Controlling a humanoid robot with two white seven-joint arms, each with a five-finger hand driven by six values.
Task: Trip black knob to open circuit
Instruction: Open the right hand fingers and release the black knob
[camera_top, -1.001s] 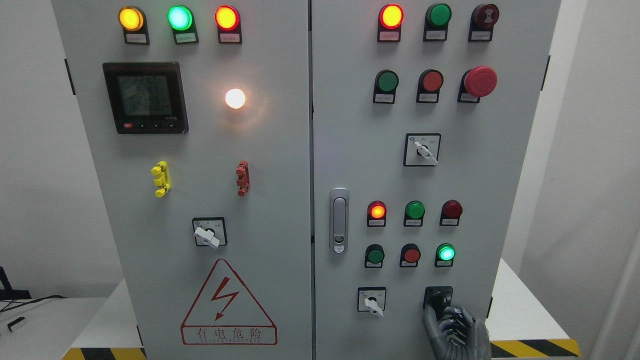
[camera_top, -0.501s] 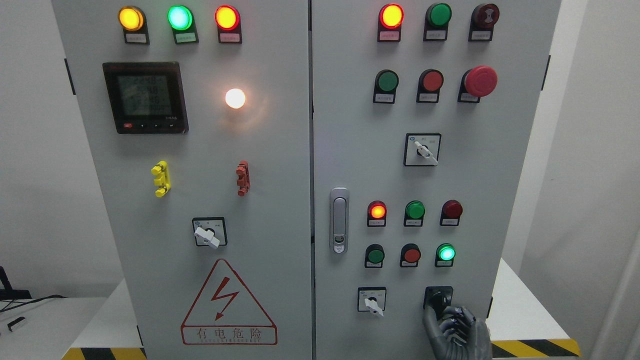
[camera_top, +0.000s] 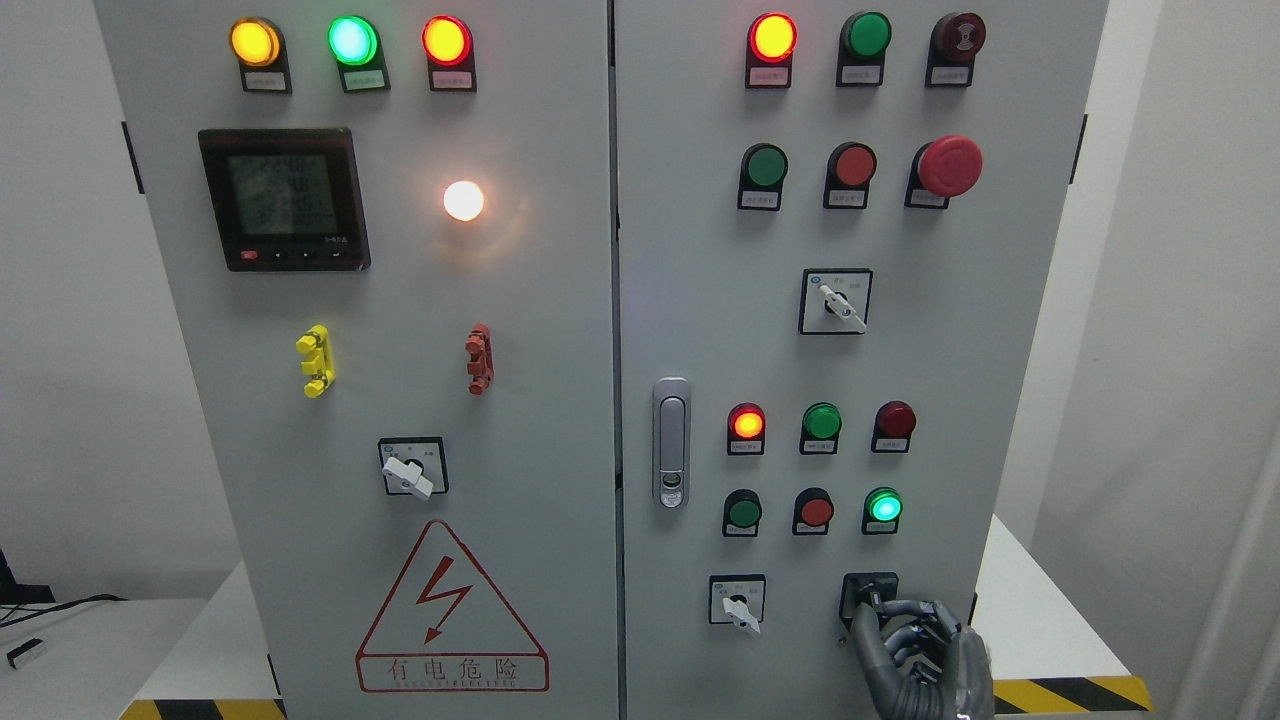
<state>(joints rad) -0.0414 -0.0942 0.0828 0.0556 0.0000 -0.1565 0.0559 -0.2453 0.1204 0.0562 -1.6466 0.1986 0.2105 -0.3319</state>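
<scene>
The right robot hand (camera_top: 915, 645) comes up from the bottom right, its dark fingers (camera_top: 900, 625) curled around the black knob (camera_top: 872, 597), which sits on the cabinet door (camera_top: 700, 250) just above the palm. The white selector switch (camera_top: 738, 602) lies to the hand's left, the lit green lamp (camera_top: 883, 506) above it. The knob looks small, rigid and spring-detented, so it likely wants a firm pinch across its raised bar. Glare and dark-on-dark blur the contact, though it seems gripped.
</scene>
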